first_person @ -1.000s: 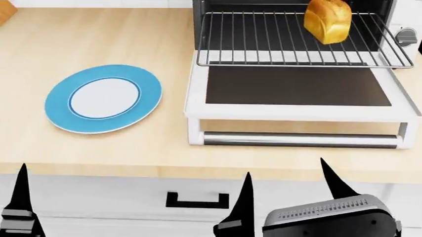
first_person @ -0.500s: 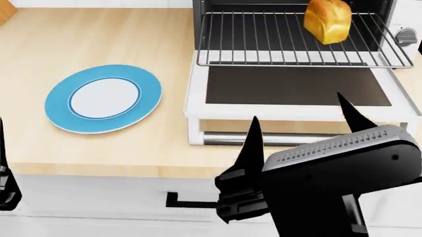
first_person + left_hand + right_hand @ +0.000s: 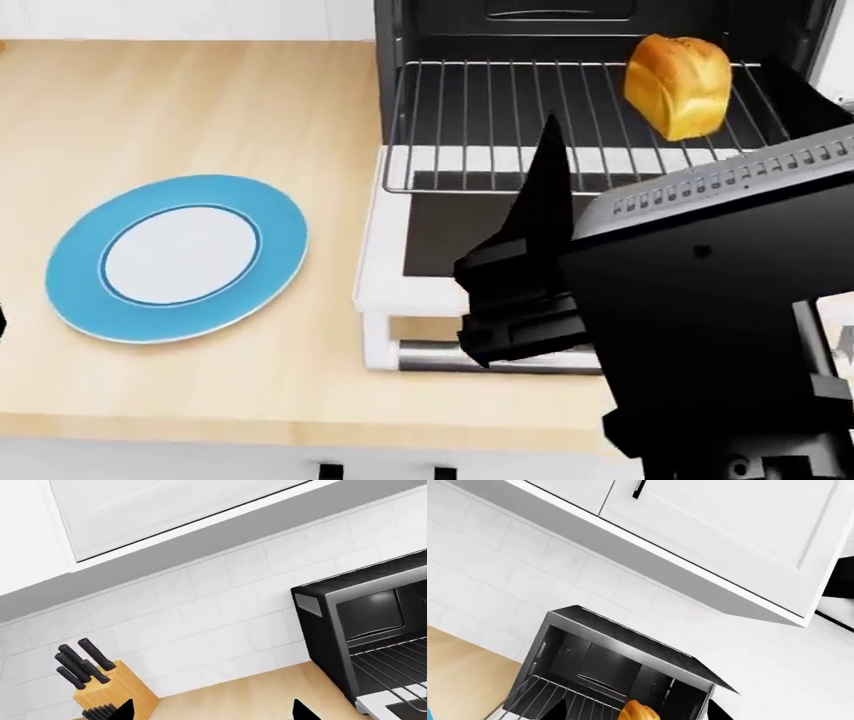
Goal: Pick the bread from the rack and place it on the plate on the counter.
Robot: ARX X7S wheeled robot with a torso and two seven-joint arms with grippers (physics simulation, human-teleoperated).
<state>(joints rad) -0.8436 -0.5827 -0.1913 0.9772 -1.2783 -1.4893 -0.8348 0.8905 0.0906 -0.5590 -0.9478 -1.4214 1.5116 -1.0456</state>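
Golden bread (image 3: 678,85) sits upright on the rack (image 3: 534,120), well right of the plate (image 3: 178,257); right gripper (image 3: 641,200) spread wide, empty; a hasty approach risks knocking the loaf deeper into the oven.

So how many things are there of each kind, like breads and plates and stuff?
Bread: 1
Plate: 1
Wire rack: 1
Toaster oven: 1
Knife block: 1
Total: 5
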